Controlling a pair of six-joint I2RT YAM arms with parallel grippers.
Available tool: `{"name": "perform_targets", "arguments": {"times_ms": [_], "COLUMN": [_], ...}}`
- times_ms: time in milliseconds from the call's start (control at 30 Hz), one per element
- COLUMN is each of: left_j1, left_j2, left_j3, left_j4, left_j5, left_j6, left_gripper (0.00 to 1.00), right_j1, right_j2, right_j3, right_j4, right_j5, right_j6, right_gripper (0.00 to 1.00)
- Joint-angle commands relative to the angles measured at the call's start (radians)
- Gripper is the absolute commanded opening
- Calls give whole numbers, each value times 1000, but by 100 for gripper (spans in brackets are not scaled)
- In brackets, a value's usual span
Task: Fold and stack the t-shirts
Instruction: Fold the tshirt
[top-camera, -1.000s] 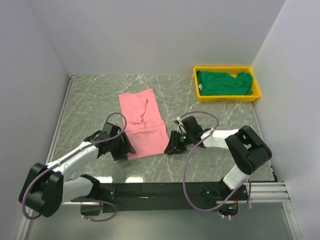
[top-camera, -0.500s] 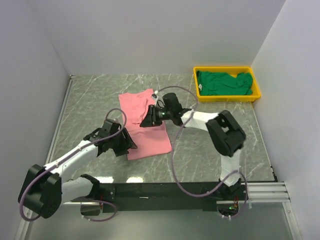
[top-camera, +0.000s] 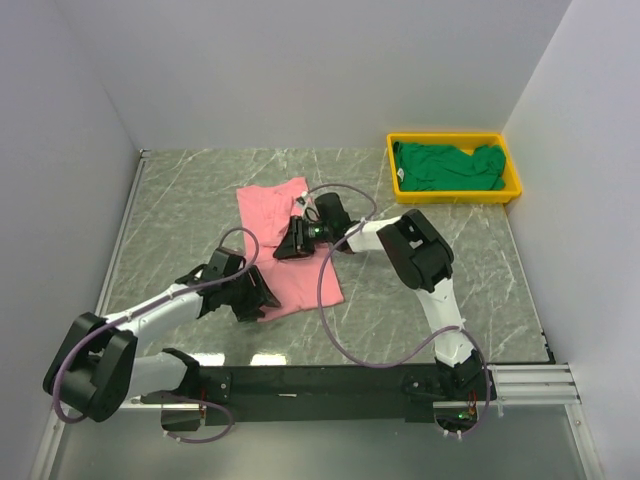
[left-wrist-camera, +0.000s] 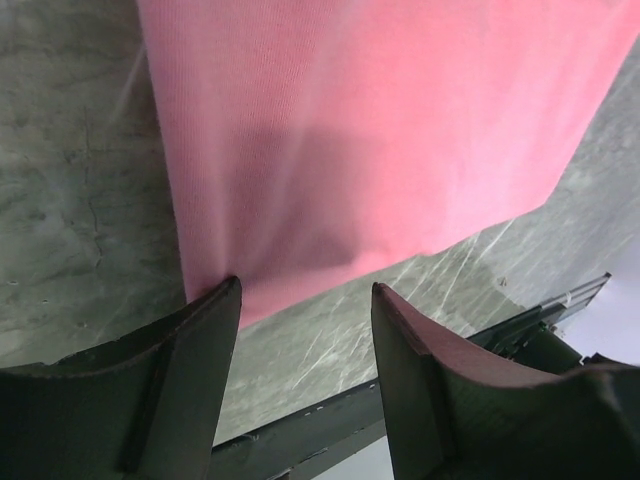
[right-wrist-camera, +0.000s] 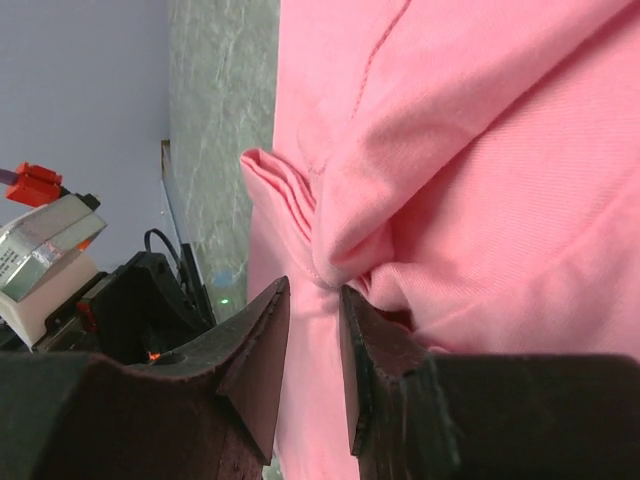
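Observation:
The pink t-shirt (top-camera: 283, 212) lies on the table as a long strip, with a ridge of bunched cloth down its middle. My left gripper (top-camera: 258, 298) is low at the near-left hem, open. In the left wrist view the hem of the pink t-shirt (left-wrist-camera: 380, 130) lies just past the gripper (left-wrist-camera: 305, 288), and nothing is between the fingers. My right gripper (top-camera: 288, 248) rests on the shirt's middle. Its jaws (right-wrist-camera: 313, 285) stand a narrow gap apart, open, and a bunched fold of pink cloth (right-wrist-camera: 330, 215) touches their tips. The dark green t-shirt (top-camera: 445, 165) lies crumpled in the tray.
The yellow tray (top-camera: 455, 196) sits at the back right, near the right wall. White walls close in the marble table on three sides. The black rail (top-camera: 330, 378) with both arm bases runs along the near edge.
My right arm swung from the shirt's near-right corner up and left onto the shirt's middle. The left gripper crept slightly right along the near hem. The shirt barely shifted.

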Motion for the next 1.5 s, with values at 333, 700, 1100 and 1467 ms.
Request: {"name": "perform_targets", "arguments": {"times_ms": [333,700,1100,1467], "left_j1": [-11,-29,-136,-155], "left_j2": [-130,-185,-151,-122], "left_j3": [20,126,114,111], "left_j4": [-221,-405,-414,-394], "left_j5": [-149,-245,-280,-320], "left_j6": [-3,12,-58,-66], "left_gripper": [62,68,68,68], "right_j1": [-118,-104,149,204], "right_j2": [-153,-532,-688,-621], "right_j3": [-48,-337,-430,-414], "right_j4": [-132,-503,-810,-844], "right_j5": [106,383,743,835], "right_j6": [-150,-301,-237,-192], "right_gripper": [35,47,57,54]}}
